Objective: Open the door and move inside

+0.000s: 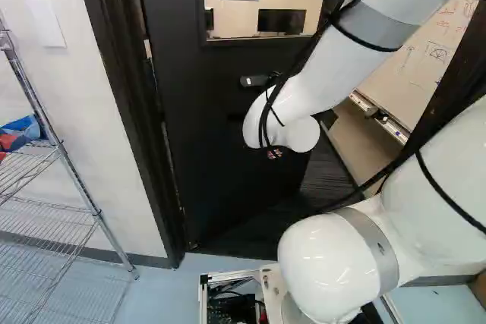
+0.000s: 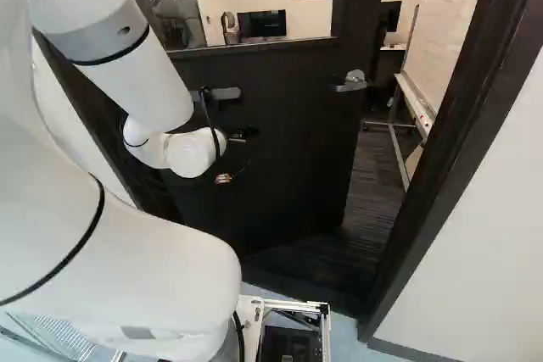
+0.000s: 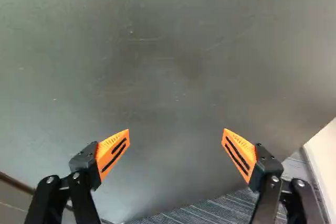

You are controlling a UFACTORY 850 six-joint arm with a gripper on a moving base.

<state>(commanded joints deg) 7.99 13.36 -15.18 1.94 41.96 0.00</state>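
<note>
A: Nearest thing first?
B: Base [image 1: 272,286], this side of the door [image 2: 288,142]. Arm [image 2: 136,74] reaches fwd over it.
A: Jaws?
B: Spread wide, nothing pinched betw. the orange pads [image 3: 241,153]. Whether the tips touch the door, can't tell.
A: Door rel. to the jaws?
B: Dead ahead, flat face across both. Long axis upright, hinge side L, free edge R. Already ajar, swung away from us.
A: And the handle [image 2: 350,82]?
B: R of the jaws, well apart, by the door's free edge. Lever lies roughly crosswise.
A: Need it?
B: Prob. not; latch looks clear of the frame [image 2: 462,125]. I'd push the face fwd w/ jaws as is. Nearer the free edge = better leverage; nearer the hinge = hard going.
A: Then in?
B: Gap's on the R, betw. free edge & frame, carpet [image 2: 373,175] beyond. Looks tight for the base IMO, so swing it wider 1st.
</note>
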